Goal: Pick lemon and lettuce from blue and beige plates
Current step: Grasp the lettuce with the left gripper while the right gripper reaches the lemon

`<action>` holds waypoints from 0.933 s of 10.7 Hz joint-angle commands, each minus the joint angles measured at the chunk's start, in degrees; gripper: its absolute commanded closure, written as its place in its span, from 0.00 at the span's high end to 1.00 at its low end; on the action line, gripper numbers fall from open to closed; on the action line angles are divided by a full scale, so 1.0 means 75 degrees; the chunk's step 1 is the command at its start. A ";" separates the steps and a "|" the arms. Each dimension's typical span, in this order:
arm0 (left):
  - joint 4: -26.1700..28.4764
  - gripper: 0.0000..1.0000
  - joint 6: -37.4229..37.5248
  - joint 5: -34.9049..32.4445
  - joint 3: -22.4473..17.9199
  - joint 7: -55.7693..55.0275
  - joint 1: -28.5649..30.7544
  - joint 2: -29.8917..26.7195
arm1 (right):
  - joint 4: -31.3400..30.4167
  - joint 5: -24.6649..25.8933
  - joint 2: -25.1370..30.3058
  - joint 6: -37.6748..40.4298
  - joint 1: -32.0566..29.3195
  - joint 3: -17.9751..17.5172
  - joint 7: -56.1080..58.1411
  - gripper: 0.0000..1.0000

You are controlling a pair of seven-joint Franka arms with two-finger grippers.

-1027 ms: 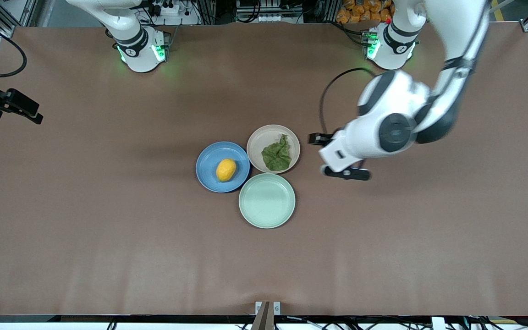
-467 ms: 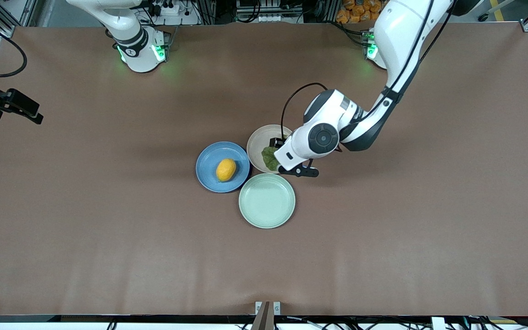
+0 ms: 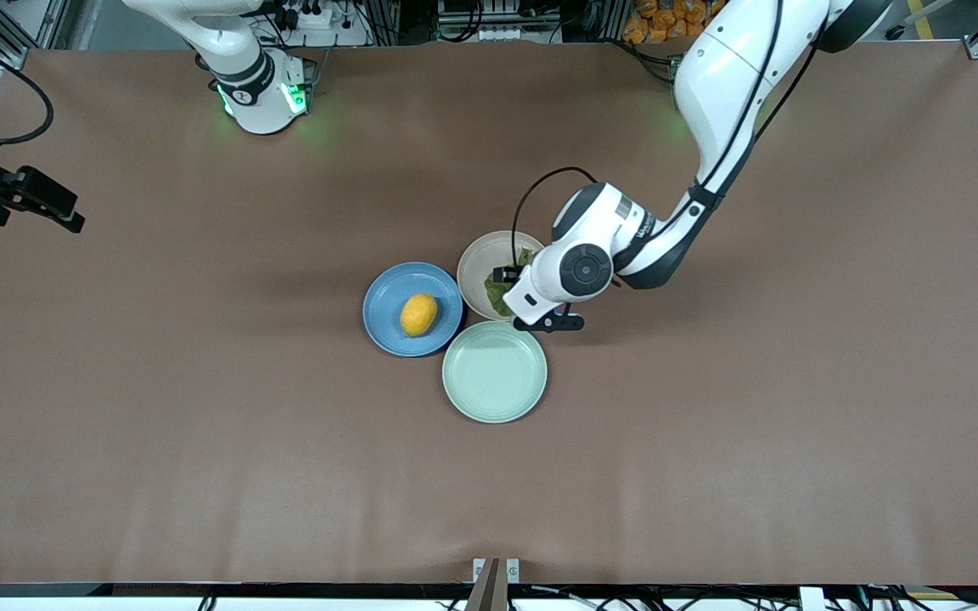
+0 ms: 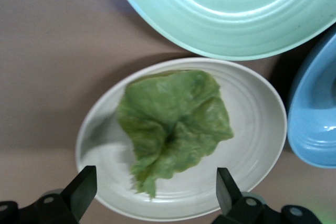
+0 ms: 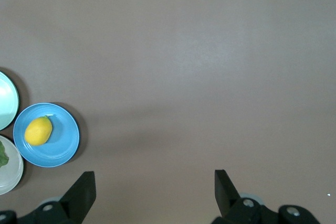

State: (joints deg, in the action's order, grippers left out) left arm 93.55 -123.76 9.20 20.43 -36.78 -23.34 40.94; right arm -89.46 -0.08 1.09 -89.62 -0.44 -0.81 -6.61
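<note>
The yellow lemon lies on the blue plate. Beside it, toward the left arm's end, the wrinkled green lettuce lies in the beige plate. My left gripper hangs just above that plate, open, its fingers straddling the leaf's edge and touching nothing. In the front view the left wrist hides part of the beige plate and most of the lettuce. My right gripper is open and high over bare table, toward the right arm's end from the blue plate with the lemon.
An empty mint-green plate sits nearer the front camera, touching both other plates. The three plates form a tight cluster mid-table. Brown table surface spreads all around them.
The left arm swung in from the left arm's end of the table and came down over the beige plate, covering most of the lettuce. The right arm barely moved.
</note>
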 commanded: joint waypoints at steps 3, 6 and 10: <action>-0.0016 1.00 -0.0360 0.0121 -0.0110 -0.0404 -0.0344 0.0247 | -0.0025 -0.0154 -0.0507 -0.0378 0.0526 -0.0067 -0.0474 1.00; 0.0019 1.00 -0.0490 -0.0066 -0.0146 -0.0405 -0.0344 0.0342 | -0.0153 -0.0142 -0.1093 -0.1114 0.0878 -0.0547 -0.1728 1.00; 0.0007 0.45 -0.0502 -0.0056 -0.0146 -0.0428 -0.0344 0.0377 | -0.0562 -0.0130 -0.2042 -0.2378 0.1030 -0.1460 -0.3590 1.00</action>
State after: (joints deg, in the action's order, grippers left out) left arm 93.56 -126.79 9.20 19.63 -38.81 -25.46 43.87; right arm -92.16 -0.57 -12.35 -103.89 6.79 -9.99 -28.62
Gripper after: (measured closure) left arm 0.282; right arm 0.000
